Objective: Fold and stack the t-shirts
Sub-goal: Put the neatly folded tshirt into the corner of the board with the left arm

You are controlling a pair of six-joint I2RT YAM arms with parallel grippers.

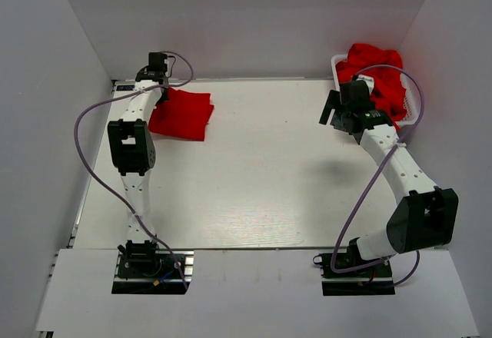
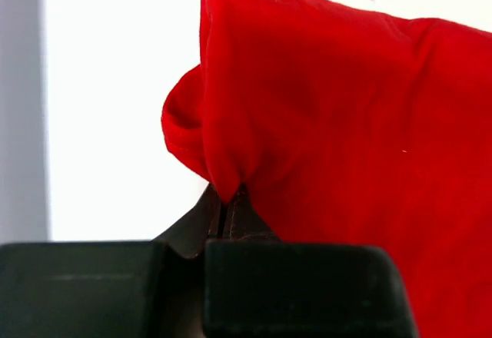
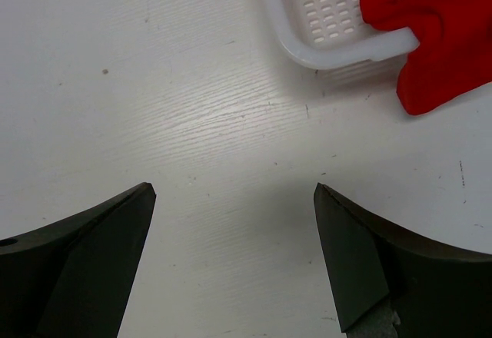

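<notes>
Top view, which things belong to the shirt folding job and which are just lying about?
Job: folded red t-shirt, pinched by the left gripper; heaped red t-shirts.
Just there: white mesh basket; purple cables.

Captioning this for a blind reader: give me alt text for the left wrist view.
The left gripper has its jaws shut on a pinched fold of a red t-shirt. The bunched cloth rises from the jaws and fills the right of the frame, against a bright white background.
</notes>
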